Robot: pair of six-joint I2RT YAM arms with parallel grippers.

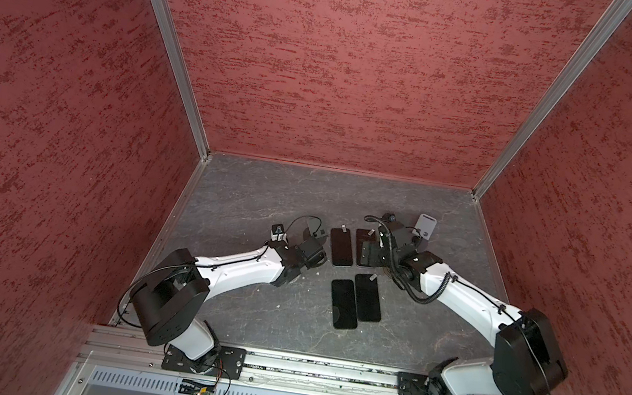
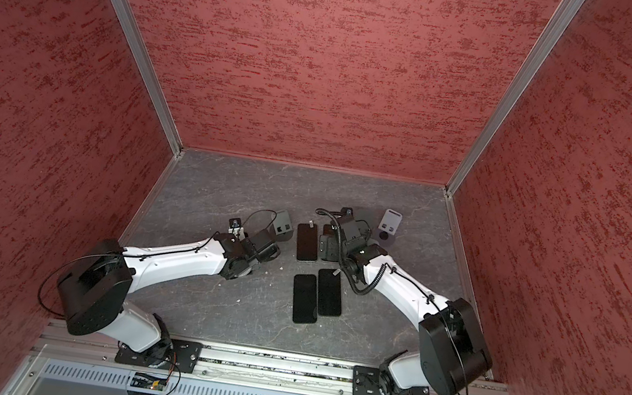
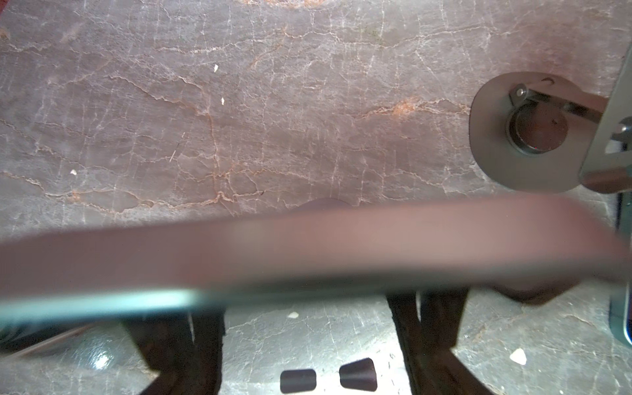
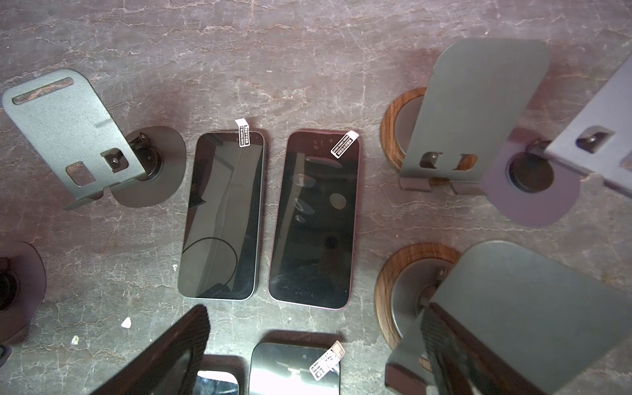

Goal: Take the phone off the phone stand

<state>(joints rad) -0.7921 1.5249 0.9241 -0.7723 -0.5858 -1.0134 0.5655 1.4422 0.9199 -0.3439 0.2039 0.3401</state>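
Only the left wrist view shows the phone (image 3: 307,246). It is a blurred, teal-edged slab lying across the dark fingers (image 3: 178,342) of the left tool (image 1: 314,255), close to the lens. The fingers stand apart on either side of it, but I cannot tell whether they clamp it, nor whether it sits on a stand.

In both top views that tool hides the phone, next to a dark phone stand (image 2: 283,226).

The right tool (image 4: 314,313) hangs over the desk (image 4: 307,51) with its fingers wide apart and nothing between them. Its wrist view shows a teal phone (image 4: 222,215) and a pink phone (image 4: 313,219) lying flat side by side. It also shows a wood-ringed stand (image 4: 475,109) that I cannot make out in the top views.
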